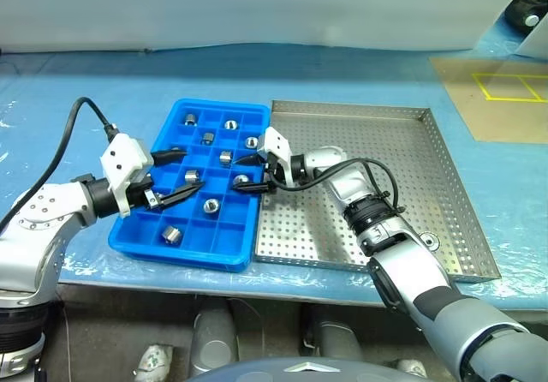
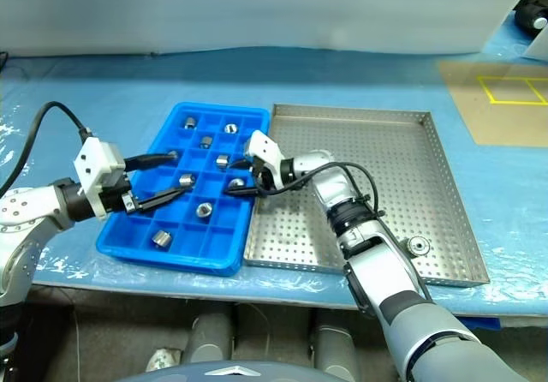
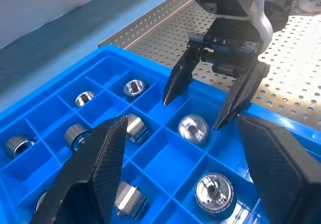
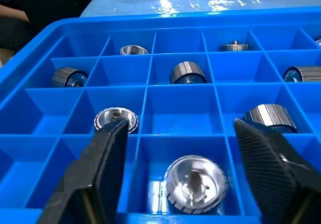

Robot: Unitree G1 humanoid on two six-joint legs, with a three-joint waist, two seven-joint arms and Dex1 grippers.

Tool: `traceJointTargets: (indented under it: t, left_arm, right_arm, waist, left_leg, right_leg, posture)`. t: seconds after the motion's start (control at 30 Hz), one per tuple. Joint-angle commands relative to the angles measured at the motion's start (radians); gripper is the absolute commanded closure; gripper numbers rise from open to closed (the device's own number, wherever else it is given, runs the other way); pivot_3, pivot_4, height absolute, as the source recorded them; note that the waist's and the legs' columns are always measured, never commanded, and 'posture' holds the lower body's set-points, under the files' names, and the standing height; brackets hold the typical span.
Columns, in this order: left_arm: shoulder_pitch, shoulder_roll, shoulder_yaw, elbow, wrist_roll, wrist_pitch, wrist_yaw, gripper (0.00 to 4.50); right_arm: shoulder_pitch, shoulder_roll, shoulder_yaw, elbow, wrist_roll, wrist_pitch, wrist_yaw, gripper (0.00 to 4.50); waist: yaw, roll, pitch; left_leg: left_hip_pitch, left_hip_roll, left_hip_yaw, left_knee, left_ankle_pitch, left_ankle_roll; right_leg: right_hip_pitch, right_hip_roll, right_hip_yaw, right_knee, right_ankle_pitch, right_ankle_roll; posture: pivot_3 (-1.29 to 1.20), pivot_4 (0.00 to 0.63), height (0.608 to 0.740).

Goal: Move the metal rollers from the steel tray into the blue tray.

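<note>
Right tool (image 1: 248, 173) hangs spread and empty over the blue tray (image 1: 137, 243), a metal roller (image 4: 194, 184) lying in the compartment right under its tips. Left tool (image 1: 171, 176) hovers beside it, also wide and empty. Most metal rollers look delivered; one (image 2: 419, 246) remains beside the right forearm in the steel tray (image 1: 445, 185).

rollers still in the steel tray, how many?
1. A single roller lies near the steel tray's front right corner, just right of the robot's right forearm. That forearm covers part of the tray floor, so another could be hidden beneath it.
</note>
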Motion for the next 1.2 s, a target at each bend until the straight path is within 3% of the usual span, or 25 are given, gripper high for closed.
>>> traceJointTargets:
  t: [0.03,0.27,0.53,0.7,1.0,1.2]
  left_arm:
    - [-0.035,0.01,-0.014,0.015,-0.007,-0.023,-0.015,0.84]
    - [-0.116,-0.011,-0.092,0.085,0.003,-0.053,-0.05,0.84]
    - [-0.294,-0.1,-0.242,0.254,0.044,-0.131,-0.129,0.84]
    - [-0.4,-0.175,-0.318,0.373,0.074,-0.193,-0.194,0.84]
    - [-0.567,-0.367,-0.433,0.613,0.116,-0.314,-0.331,0.84]
    - [-0.585,-0.45,-0.47,0.683,0.126,-0.354,-0.385,0.84]
  right_arm:
    - [-0.006,-0.013,-0.027,-0.078,0.021,0.018,-0.002,1.19]
    - [0.016,-0.063,-0.068,-0.162,0.034,0.067,-0.029,1.19]
    - [0.127,-0.214,-0.133,-0.366,0.057,0.174,-0.071,1.19]
    - [0.253,-0.323,-0.179,-0.572,0.091,0.286,-0.1,1.19]
    - [0.634,-0.586,-0.462,-0.973,0.186,0.527,-0.196,1.19]
    - [0.862,-0.635,-0.614,-1.176,0.255,0.649,-0.25,1.19]
  waist:
    - [-0.001,0.0,0.0]
    - [-0.002,0.0,0.0]
    - [-0.009,0.0,0.0]
    - [-0.037,-0.001,0.0]
    - [-0.097,0.0,-0.001]
    - [-0.139,0.0,-0.001]
  left_leg:
    - [0.0,0.0,0.0,0.0,0.0,0.0]
    - [0.0,0.0,0.0,0.0,0.0,-0.001]
    - [0.001,-0.001,0.0,0.001,0.001,-0.002]
    - [0.001,-0.001,0.0,0.002,0.003,-0.005]
    - [0.006,-0.003,0.004,0.002,0.0,0.001]
    - [0.006,-0.003,0.005,0.004,-0.002,0.003]
  right_leg:
    - [0.0,0.0,0.0,0.0,0.0,0.0]
    - [0.0,0.0,0.0,0.0,0.0,0.0]
    - [0.001,0.001,0.001,0.001,0.0,0.0]
    - [0.002,0.001,0.003,0.001,0.0,0.0]
    - [0.004,0.002,0.01,-0.002,0.0,0.001]
    - [0.004,0.002,0.01,-0.002,-0.001,0.004]
  posture:
    - [0.2,0.15,0.74]
    - [0.12,0.15,0.74]
    - [-0.06,0.15,0.74]
    - [-0.15,0.15,0.74]
    - [-0.39,0.15,0.74]
    - [-0.49,0.15,0.74]
